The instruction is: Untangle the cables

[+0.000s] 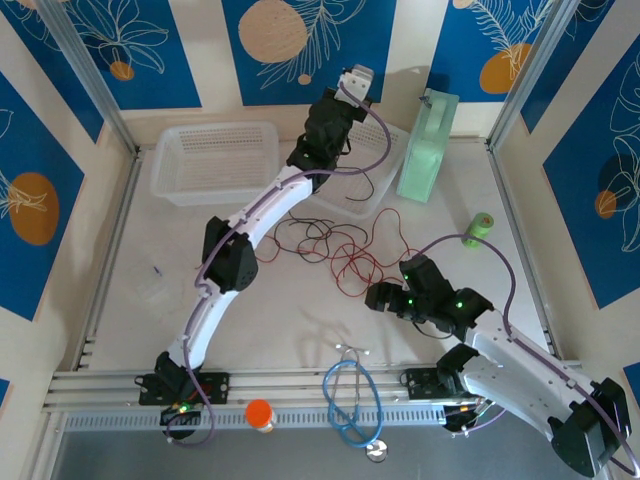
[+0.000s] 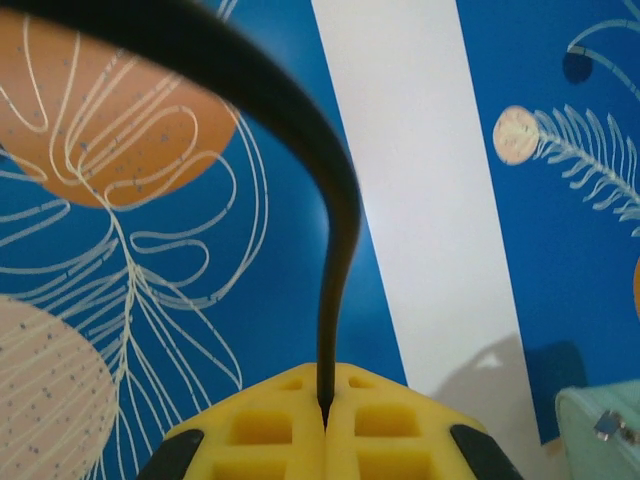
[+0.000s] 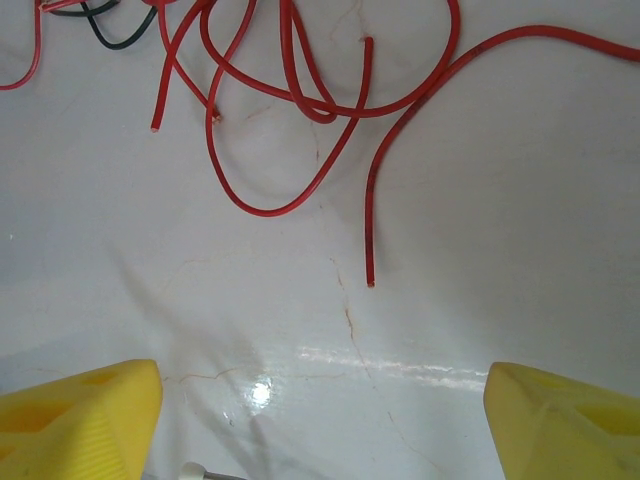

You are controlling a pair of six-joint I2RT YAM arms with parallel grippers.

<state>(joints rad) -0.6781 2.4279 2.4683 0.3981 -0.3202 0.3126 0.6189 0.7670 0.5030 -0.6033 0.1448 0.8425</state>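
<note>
Our left tool (image 2: 323,410) clamped on a black cable (image 2: 342,230); our right tool (image 3: 320,385) wide apart over red cables (image 3: 369,230).

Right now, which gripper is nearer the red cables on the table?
Right. The right gripper is open just short of the red cables; the left gripper is raised toward the back wall, shut on a black cable.

cables (image 1: 340,255) count unclear | baskets (image 1: 213,160) 2 | stethoscope (image 1: 350,400) 1 | green roll (image 1: 480,228) 1

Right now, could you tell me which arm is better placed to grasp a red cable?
Right: the right gripper, open, faces the red cables on the table; the left gripper is shut on a black cable.
</note>
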